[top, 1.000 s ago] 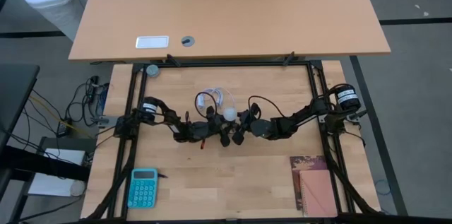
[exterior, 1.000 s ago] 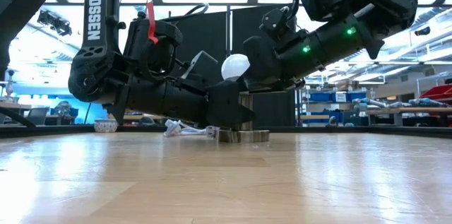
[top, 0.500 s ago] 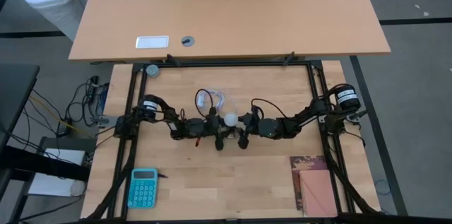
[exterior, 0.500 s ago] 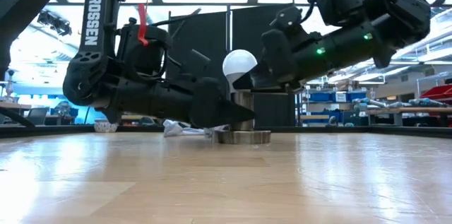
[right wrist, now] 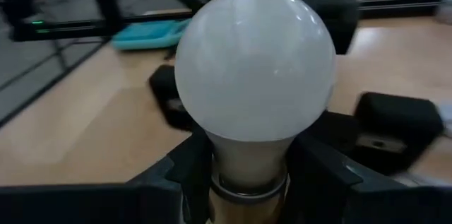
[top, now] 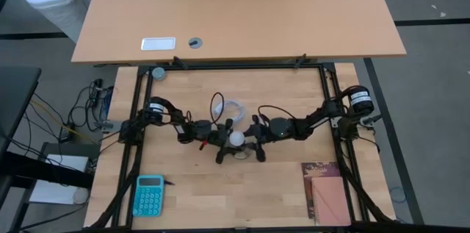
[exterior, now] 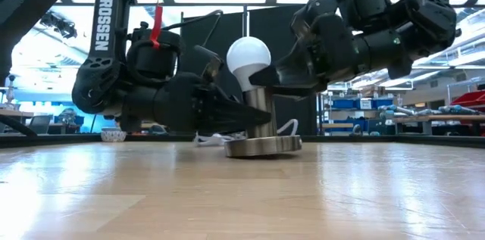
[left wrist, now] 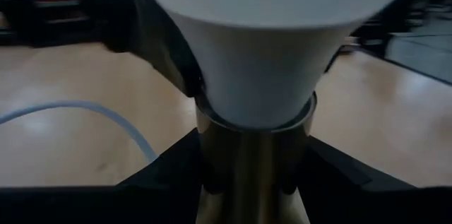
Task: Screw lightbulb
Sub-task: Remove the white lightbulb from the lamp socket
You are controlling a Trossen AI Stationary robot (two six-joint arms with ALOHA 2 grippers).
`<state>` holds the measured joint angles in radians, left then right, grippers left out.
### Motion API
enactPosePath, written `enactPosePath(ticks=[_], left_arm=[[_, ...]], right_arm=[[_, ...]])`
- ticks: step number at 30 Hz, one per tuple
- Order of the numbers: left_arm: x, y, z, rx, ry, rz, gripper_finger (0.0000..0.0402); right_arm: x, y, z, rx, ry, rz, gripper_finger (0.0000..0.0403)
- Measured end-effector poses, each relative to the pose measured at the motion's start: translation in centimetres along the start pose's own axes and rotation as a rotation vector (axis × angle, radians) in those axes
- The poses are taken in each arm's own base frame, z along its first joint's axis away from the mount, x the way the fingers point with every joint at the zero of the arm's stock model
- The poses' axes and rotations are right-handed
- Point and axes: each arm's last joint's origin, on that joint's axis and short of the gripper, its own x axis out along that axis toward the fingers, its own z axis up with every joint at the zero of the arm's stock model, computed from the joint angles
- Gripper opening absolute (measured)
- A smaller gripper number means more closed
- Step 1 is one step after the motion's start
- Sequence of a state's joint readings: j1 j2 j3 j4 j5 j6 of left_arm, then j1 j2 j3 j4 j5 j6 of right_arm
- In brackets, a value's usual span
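The white lightbulb (top: 236, 138) (exterior: 248, 57) stands in a brass socket post (exterior: 261, 115) on a round silvery base disc (exterior: 263, 147). The disc rests on the table at its middle. My left gripper (top: 225, 143) (left wrist: 251, 181) comes from the table's left and is shut on the socket post. From the right, my right gripper (top: 251, 142) (right wrist: 251, 178) is shut on the lightbulb's neck. A white cable (top: 232, 106) loops away behind the socket toward the far side. My left gripper pinches the brass socket post (left wrist: 251, 160) between its two fingers, just under the bulb's neck. The fingers (exterior: 239, 115) lie level, coming from the table's left. The base disc stays on the table. My right gripper pinches the lightbulb's narrow white neck (right wrist: 248, 159) between its two fingers, right above the brass collar. The fingers (exterior: 279, 81) come from the table's right, slanting slightly down. The globe stands above them, leaning a little to the left in the low view.
A teal calculator (top: 149, 195) lies at the near left and brown notebooks (top: 327, 192) at the near right. Black frame rails (top: 235, 66) edge the work area. A larger desk (top: 235, 12) stands beyond the far rail.
Both grippers have swung toward the table's near edge, their wrists turning. The socket with the bulb has slid with them along the table toward the near edge. The cable loop has followed behind it.
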<state>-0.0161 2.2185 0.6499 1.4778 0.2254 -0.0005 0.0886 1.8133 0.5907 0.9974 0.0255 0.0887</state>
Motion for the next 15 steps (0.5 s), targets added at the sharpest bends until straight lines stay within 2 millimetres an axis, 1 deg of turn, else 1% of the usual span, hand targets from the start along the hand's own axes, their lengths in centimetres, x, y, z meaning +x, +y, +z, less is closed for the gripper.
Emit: enactPosePath(ticks=[3,8,15], left_arm=[[0.0,-0.1,0.1,-0.004,-0.012,-0.062,0.0194],[0.0,-0.2,0.2,-0.004,-0.02,-0.107,0.0194],[0.0,-0.2,0.2,0.0,-0.026,-0.112,0.0193]], right_arm=[[0.0,-0.3,0.1,-0.004,0.005,0.067,0.0164],[0.0,-0.9,0.2,-0.024,0.005,0.165,0.0164],[0.0,-1.3,0.2,-0.034,0.003,0.194,0.0164]])
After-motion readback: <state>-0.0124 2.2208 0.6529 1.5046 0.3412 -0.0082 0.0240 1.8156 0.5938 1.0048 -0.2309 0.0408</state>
